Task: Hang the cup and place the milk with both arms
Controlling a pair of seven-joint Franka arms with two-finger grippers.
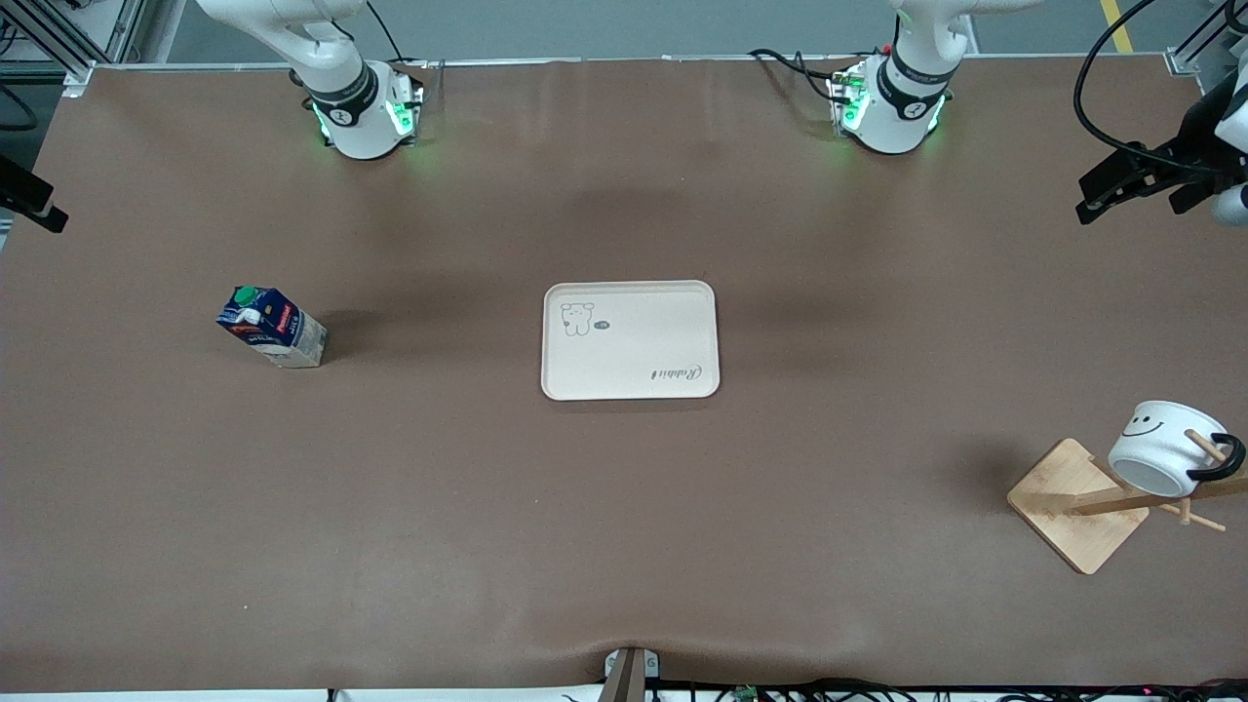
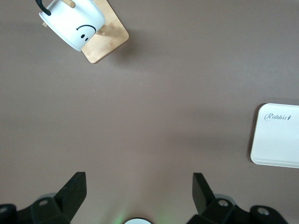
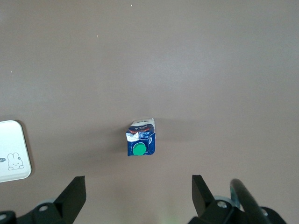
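Note:
The cup (image 1: 1165, 448), white with a black smiley face, hangs by its black handle on a peg of a wooden rack (image 1: 1068, 502) near the left arm's end of the table. The left wrist view shows this cup (image 2: 70, 23) far below. The milk (image 1: 273, 327), a dark blue carton with a green cap, stands on the table toward the right arm's end. My left gripper (image 2: 139, 179) is open, high over bare table near its base. My right gripper (image 3: 138, 182) is open too, high above the table with the milk (image 3: 141, 137) below it. Neither holds anything.
A cream tray (image 1: 629, 339) with a small animal drawing lies flat mid-table between the milk and the rack. My black left gripper and its cable stick in over the table's end by the left arm; part of the right one (image 1: 29, 200) is at the right arm's end.

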